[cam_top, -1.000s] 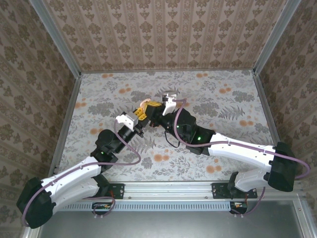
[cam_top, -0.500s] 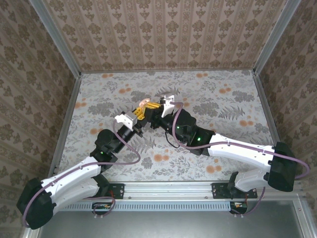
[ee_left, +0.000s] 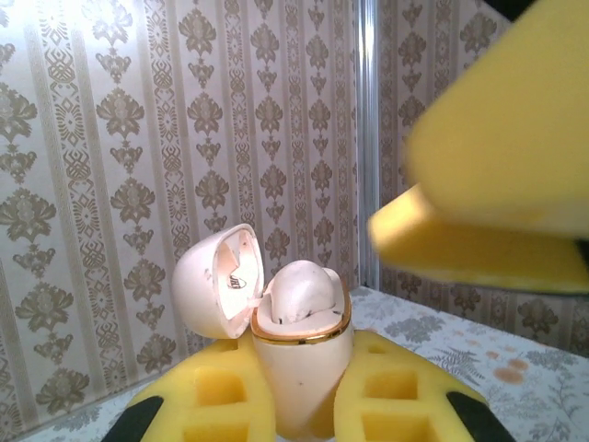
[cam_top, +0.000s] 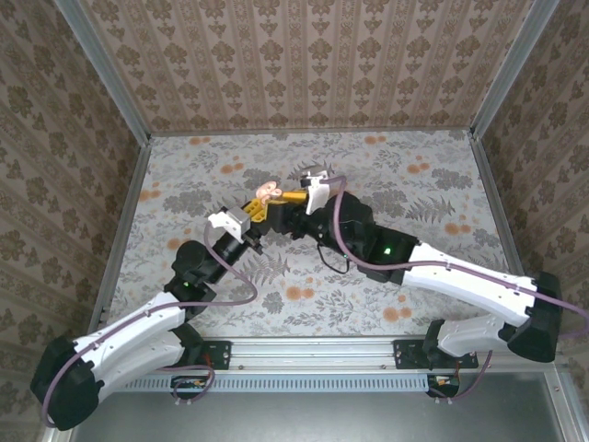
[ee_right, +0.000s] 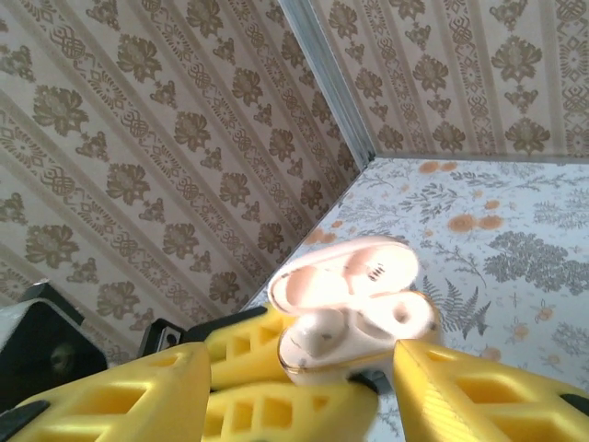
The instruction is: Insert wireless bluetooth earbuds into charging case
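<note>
Fingers (ee_left: 216, 396) of the left gripper (cam_top: 257, 211) pinch the charging case (ee_left: 299, 368) by its base, lid tipped open; the right gripper (cam_top: 292, 196) fingers are spread and empty. I judge the earbud (ee_left: 301, 293) bulging from the well not fully seated, so I would hold the left pinch steady and press straight down with one right fingertip, clear of the lid. Case stands upright between the left fingers, with the right fingers flanking it, just beside.

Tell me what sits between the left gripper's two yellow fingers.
The small white rounded plastic charging case, lid open, clamped upright between the left gripper's fingers; the left wrist view shows it.
</note>
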